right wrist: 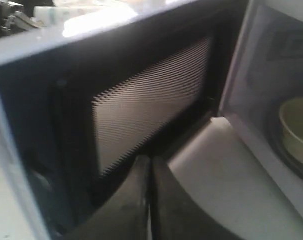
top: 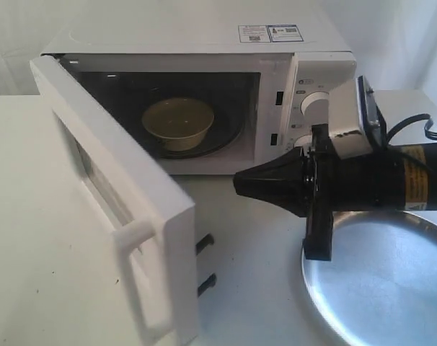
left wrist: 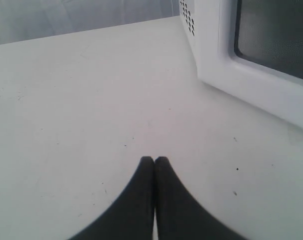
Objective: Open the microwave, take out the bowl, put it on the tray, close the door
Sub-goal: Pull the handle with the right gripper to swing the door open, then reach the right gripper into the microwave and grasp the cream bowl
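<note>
Microwave [top: 204, 40]: door [top: 132, 209] partly open.
Tray [top: 391, 288]: under the right arm.
Bowl [top: 178, 124]: in the cavity, up-left of the right gripper [top: 238, 184]; right arm nearer.
Right gripper: closed together, empty.
Left gripper [left wrist: 154, 161]: closed together, over the table [left wrist: 66, 100].

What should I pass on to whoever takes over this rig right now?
Left gripper: jaws shut, holding nothing, over the table near the microwave.
Right gripper: jaws shut, holding nothing, in front of the microwave, between the door and the tray.
The door is partly open. The bowl sits inside the microwave. The tray has no bowl on it.
Done: door partly opened.
Left: open the door further, take the bowl out, set it on the tray, close the door.
</note>
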`<control>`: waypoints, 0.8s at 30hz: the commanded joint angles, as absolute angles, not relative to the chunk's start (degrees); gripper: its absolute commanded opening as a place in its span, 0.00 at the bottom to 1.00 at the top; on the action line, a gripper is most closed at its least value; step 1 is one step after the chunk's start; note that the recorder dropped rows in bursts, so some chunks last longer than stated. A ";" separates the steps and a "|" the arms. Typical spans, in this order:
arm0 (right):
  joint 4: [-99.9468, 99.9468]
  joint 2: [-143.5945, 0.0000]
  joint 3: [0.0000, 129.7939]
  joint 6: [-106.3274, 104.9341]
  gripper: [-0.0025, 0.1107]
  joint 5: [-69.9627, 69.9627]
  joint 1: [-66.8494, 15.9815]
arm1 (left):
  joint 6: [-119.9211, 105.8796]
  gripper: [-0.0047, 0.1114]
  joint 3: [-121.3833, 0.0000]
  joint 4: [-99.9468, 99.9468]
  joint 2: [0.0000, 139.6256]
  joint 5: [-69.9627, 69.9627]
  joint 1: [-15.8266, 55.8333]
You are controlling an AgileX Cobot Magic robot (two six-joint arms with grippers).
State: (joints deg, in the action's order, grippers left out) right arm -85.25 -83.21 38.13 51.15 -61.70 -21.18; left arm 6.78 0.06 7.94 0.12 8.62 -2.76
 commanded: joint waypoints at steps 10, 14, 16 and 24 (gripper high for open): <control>-51.22 -95.97 44.91 14.65 0.02 -37.33 -35.80 | 7.15 0.04 0.00 7.73 0.00 8.55 -2.71; -51.22 -101.93 52.53 11.08 0.17 -33.21 -38.74 | 7.15 0.04 0.00 7.73 0.00 8.55 -2.71; -51.22 -105.17 56.37 10.30 0.29 -32.50 -39.61 | 7.15 0.04 0.00 7.73 0.00 8.55 -2.71; -50.90 -114.95 68.19 4.66 0.52 -25.44 -42.77 | 7.15 0.04 0.00 7.73 0.00 8.55 -2.71</control>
